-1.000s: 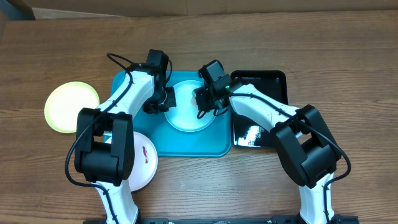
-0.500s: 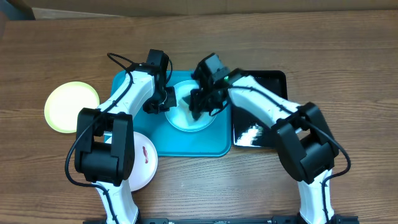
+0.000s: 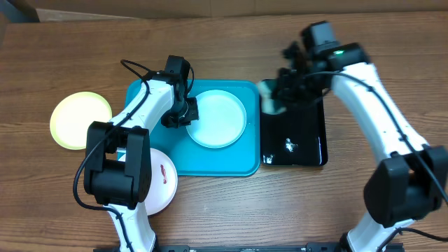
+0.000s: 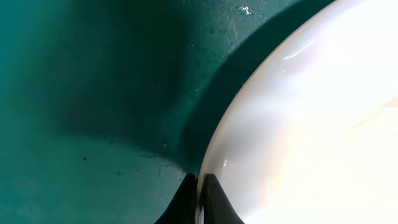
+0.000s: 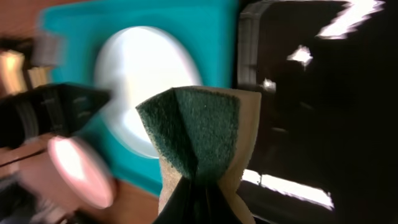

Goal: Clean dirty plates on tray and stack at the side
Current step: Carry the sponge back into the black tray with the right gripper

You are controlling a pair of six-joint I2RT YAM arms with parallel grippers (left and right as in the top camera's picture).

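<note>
Pale blue plate (image 3: 218,119), rim pinched tight in the left end effector (image 3: 187,113), lies on the teal tray (image 3: 210,162). Over the black tray (image 3: 294,147), the right end effector (image 3: 278,94) clamps a green sponge (image 3: 269,99). Off-tray, the white plate (image 3: 162,183) and yellow plate (image 3: 80,120) sit on the desk (image 3: 224,210).

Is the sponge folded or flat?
Folded: the right gripper pinches the sponge, so its green face creases down the middle.
</note>
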